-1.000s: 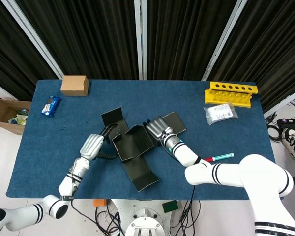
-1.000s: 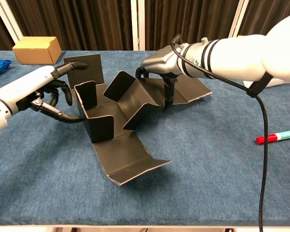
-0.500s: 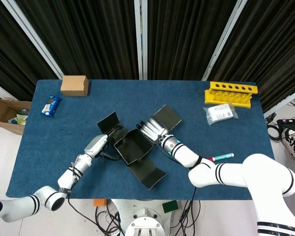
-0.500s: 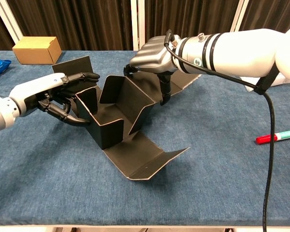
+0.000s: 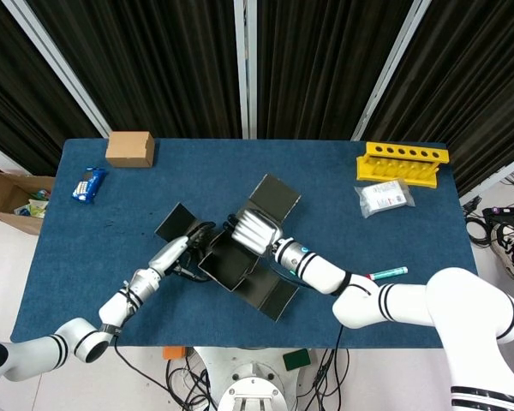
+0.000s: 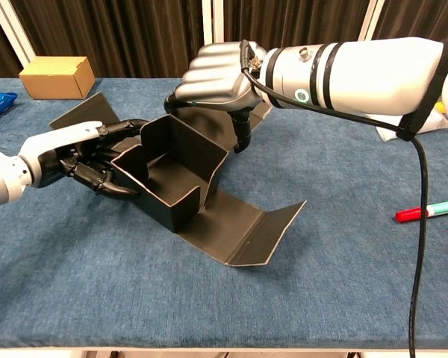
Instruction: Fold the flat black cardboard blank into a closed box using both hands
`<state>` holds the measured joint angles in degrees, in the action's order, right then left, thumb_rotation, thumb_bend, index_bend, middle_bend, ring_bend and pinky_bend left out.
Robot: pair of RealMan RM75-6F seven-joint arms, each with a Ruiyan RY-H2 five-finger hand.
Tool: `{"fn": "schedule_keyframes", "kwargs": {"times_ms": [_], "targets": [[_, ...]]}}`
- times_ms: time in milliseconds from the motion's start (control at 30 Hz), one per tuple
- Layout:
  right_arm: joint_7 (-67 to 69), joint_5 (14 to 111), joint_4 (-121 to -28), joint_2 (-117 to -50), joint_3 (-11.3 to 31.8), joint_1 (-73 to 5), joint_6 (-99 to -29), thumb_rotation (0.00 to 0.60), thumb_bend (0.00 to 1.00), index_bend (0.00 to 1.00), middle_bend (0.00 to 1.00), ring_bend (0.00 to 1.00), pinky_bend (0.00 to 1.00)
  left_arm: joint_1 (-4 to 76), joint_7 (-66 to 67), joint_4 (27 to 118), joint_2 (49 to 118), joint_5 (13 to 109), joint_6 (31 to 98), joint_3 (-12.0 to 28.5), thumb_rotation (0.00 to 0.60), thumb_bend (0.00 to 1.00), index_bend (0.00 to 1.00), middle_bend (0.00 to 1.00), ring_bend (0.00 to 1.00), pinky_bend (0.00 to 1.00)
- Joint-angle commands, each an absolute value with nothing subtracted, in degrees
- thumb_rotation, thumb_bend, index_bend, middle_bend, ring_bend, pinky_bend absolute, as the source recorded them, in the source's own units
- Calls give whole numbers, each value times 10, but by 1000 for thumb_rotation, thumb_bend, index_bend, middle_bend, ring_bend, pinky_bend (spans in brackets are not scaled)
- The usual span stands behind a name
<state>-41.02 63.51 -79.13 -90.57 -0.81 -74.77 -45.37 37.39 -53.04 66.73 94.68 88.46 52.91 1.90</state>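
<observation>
The black cardboard blank lies mid-table, partly folded into an open tray with upright walls. A long lid flap lies toward the front right, one loose flap sticks out behind, and another at the left. My left hand holds the tray's left wall from outside, fingers curled against it. My right hand reaches over the rear wall, fingertips on its top edge and thumb down behind it.
A small brown carton and a blue packet sit at the far left. A yellow rack and a clear bag stand at the far right. A marker lies right of the blank.
The blank has turned roughly in place, and its walls now stand closer together as a tray. My right hand moved left and higher over the rear wall. The left flap swung further left.
</observation>
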Motion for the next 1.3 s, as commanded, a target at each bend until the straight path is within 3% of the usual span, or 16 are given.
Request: {"fn": "schedule_keyframes", "kwargs": {"times_ms": [33,467,833,933,1067,1200,1300], "targets": [[-387,672,-776,-911,-3,-742,-453,600,177,454,330,760,1000,383,-585,654,950,898,524,6,596,57,38,0,498,734],[-283,783,-715,-934,12,-742,-433,600,177,463,305,757,991,399,-740,597,971,939,552,-30,600,57,38,10,505,734],[-275,823,-702,-926,22,-751,-410,600,177,449,265,755,975,402,-731,593,979,924,549,-33,600,56,163,167,543,734],[-281,820,-710,-923,29,-750,-406,600,177,346,213,748,964,401,-718,600,977,915,546,-29,600,52,209,207,552,734],[-286,809,-731,-912,37,-745,-399,600,145,28,45,708,958,402,-689,614,971,901,537,-23,600,46,234,226,558,738],[-294,797,-759,-898,46,-739,-399,600,16,0,0,670,952,404,-662,631,964,887,524,-18,600,42,236,228,558,740],[-301,786,-777,-890,51,-734,-398,600,0,0,0,657,949,405,-643,645,959,877,516,-13,600,42,236,228,558,742]]}}
